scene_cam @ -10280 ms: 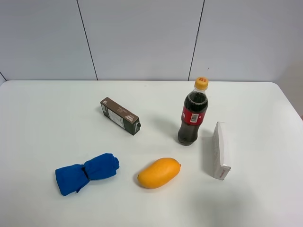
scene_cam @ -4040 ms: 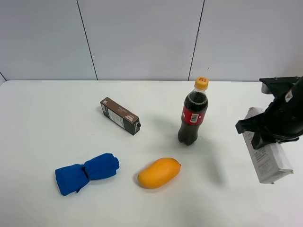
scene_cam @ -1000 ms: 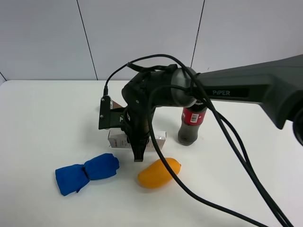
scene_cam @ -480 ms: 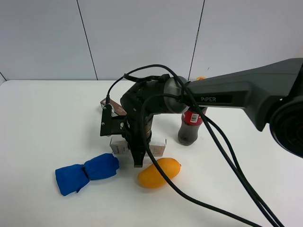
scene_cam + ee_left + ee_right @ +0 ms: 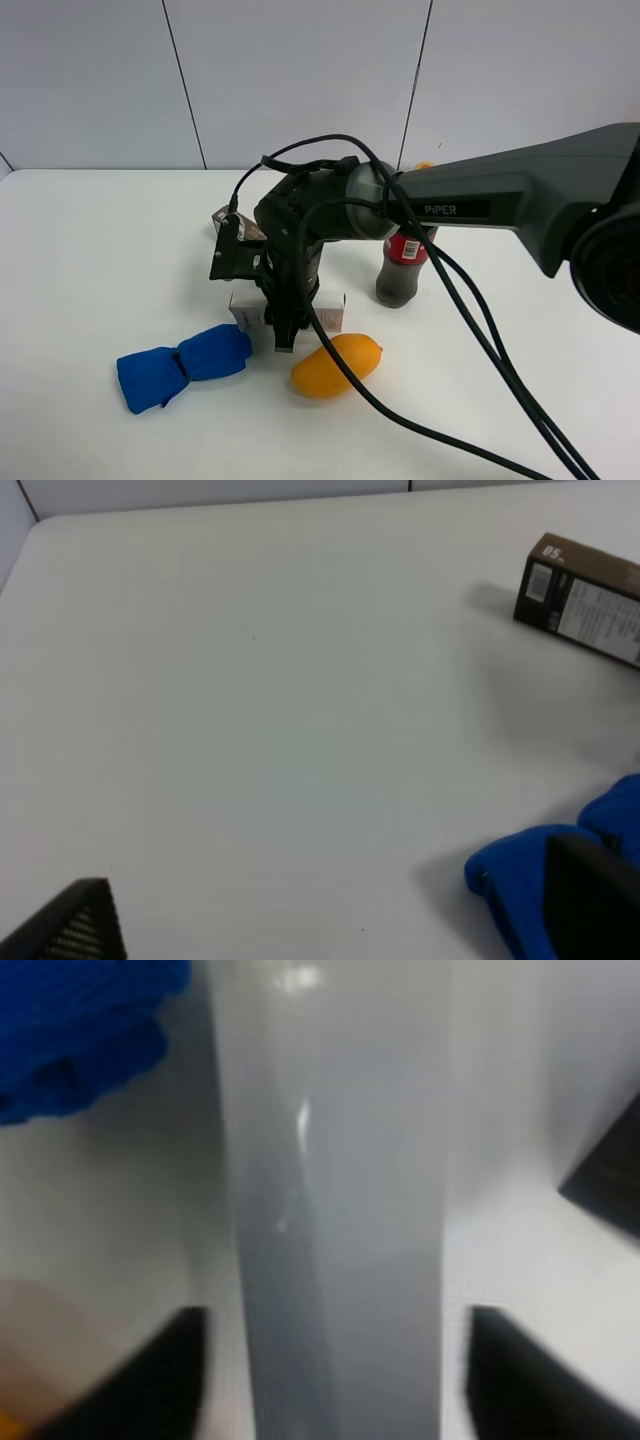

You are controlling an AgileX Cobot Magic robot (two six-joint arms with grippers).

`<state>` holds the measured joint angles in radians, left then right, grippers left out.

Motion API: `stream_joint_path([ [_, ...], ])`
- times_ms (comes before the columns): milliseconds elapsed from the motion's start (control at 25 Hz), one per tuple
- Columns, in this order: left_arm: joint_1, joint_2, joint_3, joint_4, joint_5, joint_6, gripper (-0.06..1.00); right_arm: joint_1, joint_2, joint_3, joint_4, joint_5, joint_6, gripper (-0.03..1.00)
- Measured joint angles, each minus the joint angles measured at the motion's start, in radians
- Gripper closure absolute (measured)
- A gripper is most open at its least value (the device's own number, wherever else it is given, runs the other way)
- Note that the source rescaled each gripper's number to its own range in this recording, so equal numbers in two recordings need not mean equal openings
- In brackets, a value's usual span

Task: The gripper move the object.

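The white carton (image 5: pixel 330 310) lies flat on the table between the blue cloth and the mango, partly hidden under my right gripper (image 5: pixel 285 332). The right arm reaches across from the right. In the right wrist view the carton (image 5: pixel 330 1210) runs between the black fingers (image 5: pixel 165 1360), with a thin gap showing on each side, so the right gripper (image 5: pixel 325 1375) stands open around it. My left gripper (image 5: pixel 335 915) is open and empty, its tips at the frame's corners; it does not show in the exterior high view.
A blue rolled cloth (image 5: pixel 180 365) lies left of the carton and shows in the left wrist view (image 5: pixel 540 880). A mango (image 5: pixel 335 365) lies just in front. A cola bottle (image 5: pixel 400 270) stands to the right. A dark brown carton (image 5: pixel 585 600) lies behind the gripper.
My right gripper has come down with the white carton, which now rests on the table between cloth and mango. The other things have not moved.
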<state>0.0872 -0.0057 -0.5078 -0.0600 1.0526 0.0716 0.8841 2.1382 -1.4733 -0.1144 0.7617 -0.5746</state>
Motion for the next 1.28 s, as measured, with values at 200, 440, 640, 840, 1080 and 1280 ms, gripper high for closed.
stream_joint_path([
  [200, 0.0, 0.0, 0.0, 0.0, 0.0, 0.0, -0.06, 0.0, 0.0, 0.0, 0.0, -0.003, 0.028, 0.24],
  [440, 0.0, 0.0, 0.0, 0.0, 0.0, 0.0, -0.06, 0.0, -0.007, 0.0, 0.0, 0.019, 0.031, 0.21],
  [640, 0.0, 0.0, 0.0, 0.0, 0.0, 0.0, -0.06, 0.0, -0.107, 0.0, 0.0, 0.165, 0.043, 0.21],
  [840, 0.0, 0.0, 0.0, 0.0, 0.0, 0.0, -0.06, 0.0, -0.299, 0.0, 0.0, 0.318, 0.14, 0.21],
  [1080, 0.0, 0.0, 0.0, 0.0, 0.0, 0.0, -0.06, 0.0, -0.54, -0.003, 0.0, 0.423, 0.336, 0.21],
  [1280, 0.0, 0.0, 0.0, 0.0, 0.0, 0.0, -0.06, -0.008, -0.684, -0.003, -0.044, 0.447, 0.385, 0.21],
])
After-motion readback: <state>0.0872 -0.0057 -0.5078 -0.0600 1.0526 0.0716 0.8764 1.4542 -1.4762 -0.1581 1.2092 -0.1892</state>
